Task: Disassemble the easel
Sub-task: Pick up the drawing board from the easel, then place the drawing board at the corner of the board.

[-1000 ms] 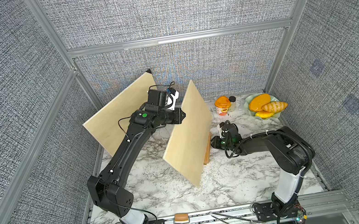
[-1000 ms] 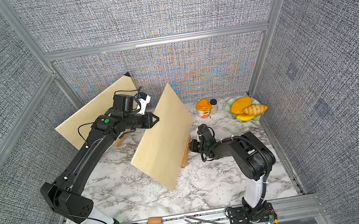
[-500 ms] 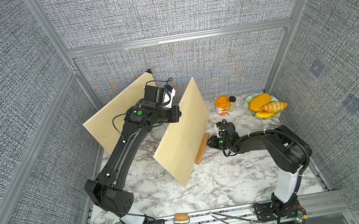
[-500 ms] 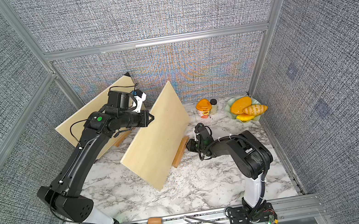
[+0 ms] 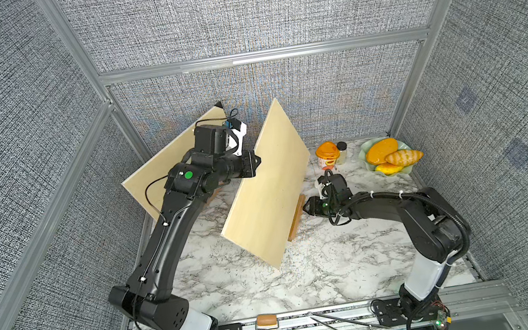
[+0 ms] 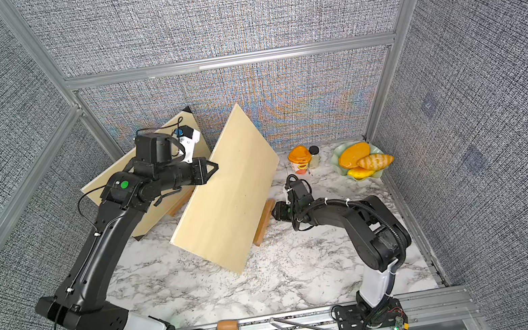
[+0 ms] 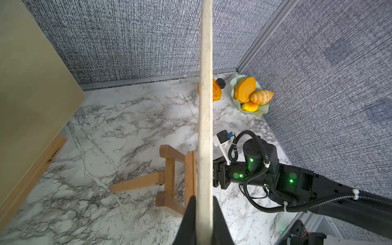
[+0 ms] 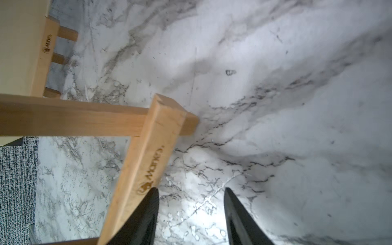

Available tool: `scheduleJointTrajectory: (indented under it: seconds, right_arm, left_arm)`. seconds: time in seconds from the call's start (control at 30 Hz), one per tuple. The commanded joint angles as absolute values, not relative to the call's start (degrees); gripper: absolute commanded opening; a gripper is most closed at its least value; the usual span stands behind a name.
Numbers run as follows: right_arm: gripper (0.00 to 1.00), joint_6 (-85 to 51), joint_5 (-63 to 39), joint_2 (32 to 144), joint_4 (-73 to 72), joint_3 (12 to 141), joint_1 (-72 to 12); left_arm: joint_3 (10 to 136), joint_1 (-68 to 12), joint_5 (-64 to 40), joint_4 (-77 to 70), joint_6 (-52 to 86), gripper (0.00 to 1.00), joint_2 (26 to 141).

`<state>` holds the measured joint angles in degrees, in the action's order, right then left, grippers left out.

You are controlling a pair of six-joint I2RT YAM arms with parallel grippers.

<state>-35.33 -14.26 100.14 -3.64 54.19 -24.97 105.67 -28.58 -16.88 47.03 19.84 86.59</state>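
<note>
Left gripper (image 7: 203,199): clamped on the edge of the tilted canvas board (image 5: 267,193). Right gripper (image 8: 189,212): jaws apart, nothing between them. Wooden easel frame (image 8: 148,152) lies just beside one finger, on the marble table (image 5: 324,270), by the right gripper.

Reaches up and forward with the left arm, left gripper (image 7: 204,197) pinched shut on the edge of a pale wooden board (image 5: 267,193). Stretches the right arm low, elbow bent, right gripper (image 8: 189,191) with jaws parted.
</note>
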Motion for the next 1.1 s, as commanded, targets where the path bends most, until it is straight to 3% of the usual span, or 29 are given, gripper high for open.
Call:
scheduleJointTrajectory:
  seconds: [0.0, 0.33, 0.5, 0.77, 1.07]
  right_arm:
    - [0.58, -32.13, -11.91, 97.29, 3.45, 55.81, -24.65]
    - [0.61, -29.59, -7.34, 81.45, 12.84, 55.91, -21.06]
    - [0.63, -34.89, -15.04, 72.47, 8.57, 50.40, -14.60]
    - [0.67, -41.20, -30.20, 64.75, 4.26, 45.49, -4.99]
    - [0.69, -23.56, -13.85, 57.12, 33.62, 60.01, -4.13]
  left_arm:
    - [104.12, -27.87, -18.98, 33.18, 23.27, 0.00, 83.55]
    - [92.04, -26.45, -19.55, 16.67, 31.21, 0.00, 74.05]
    - [85.17, -26.30, -21.29, 7.79, 34.04, 0.00, 70.88]
    - [81.69, -26.45, -33.30, -1.28, 37.29, 0.00, 74.72]
    - [84.85, -28.79, -45.62, -1.59, 34.17, 0.00, 85.23]
